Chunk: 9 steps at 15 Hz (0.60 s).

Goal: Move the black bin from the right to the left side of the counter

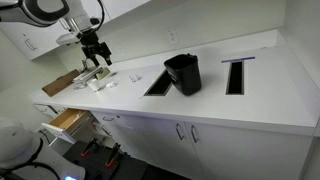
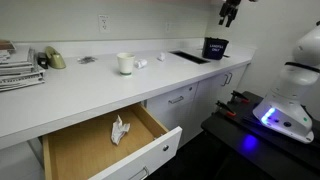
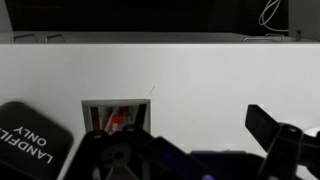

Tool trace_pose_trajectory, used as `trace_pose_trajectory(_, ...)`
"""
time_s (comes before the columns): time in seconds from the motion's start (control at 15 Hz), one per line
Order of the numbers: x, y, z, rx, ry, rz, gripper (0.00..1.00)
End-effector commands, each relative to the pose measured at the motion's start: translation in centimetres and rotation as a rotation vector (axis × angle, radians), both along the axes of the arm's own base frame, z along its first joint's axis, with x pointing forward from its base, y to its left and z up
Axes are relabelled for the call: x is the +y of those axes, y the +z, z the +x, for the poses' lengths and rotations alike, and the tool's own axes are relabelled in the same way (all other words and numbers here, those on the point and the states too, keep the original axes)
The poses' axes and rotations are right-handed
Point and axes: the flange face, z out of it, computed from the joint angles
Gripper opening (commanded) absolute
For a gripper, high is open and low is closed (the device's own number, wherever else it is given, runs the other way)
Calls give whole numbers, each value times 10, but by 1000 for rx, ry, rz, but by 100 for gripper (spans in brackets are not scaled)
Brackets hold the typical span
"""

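Tabletop (image 1: pixel 250 95) surface runs long and white along the wall. The black bin (image 1: pixel 183 73) stands upright on it, a little right of the middle in an exterior view. It sits between two rectangular openings, its base just beside the left cutout (image 1: pixel 157 86) and the right cutout (image 1: pixel 236 75) a little apart. In an exterior view taken along the run, the black bin (image 2: pixel 215 47) stands far off to the right with a pale label on its side. The end effector (image 1: pixel 97 52) hangs in the air over the left part of the tabletop, well apart from the bin and touching nothing. In an exterior view the end effector (image 2: pixel 229 13) shows near the top edge, higher than the bin. It is spread wide open, and the wrist view shows its dark fingers along the bottom edge. That view also catches the bin's corner at the lower left, lettered "LANDFILL ONLY", and a cutout (image 3: pixel 115 115) with something red inside. A brown board (image 1: pixel 62 83) lies on the left end of the tabletop. A white mug (image 2: pixel 125 63) stands mid-run, and a stack of papers (image 2: pixel 18 68) lies at the near left. Under the tabletop a drawer (image 2: pixel 85 150) stands pulled out, with crumpled paper (image 2: pixel 118 130) lying in it.
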Motion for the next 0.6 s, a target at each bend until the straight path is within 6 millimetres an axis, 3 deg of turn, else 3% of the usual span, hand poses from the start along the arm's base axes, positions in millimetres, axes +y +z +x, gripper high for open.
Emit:
trace_pose_trajectory(0.0, 0, 1, 0, 1, 0, 0, 100)
trace_pose_trajectory(0.27, -2, 1, 1, -5, 8, -2, 100)
trace_pose_trajectory(0.53, -18, 7, 15, -30, 84, -46, 100)
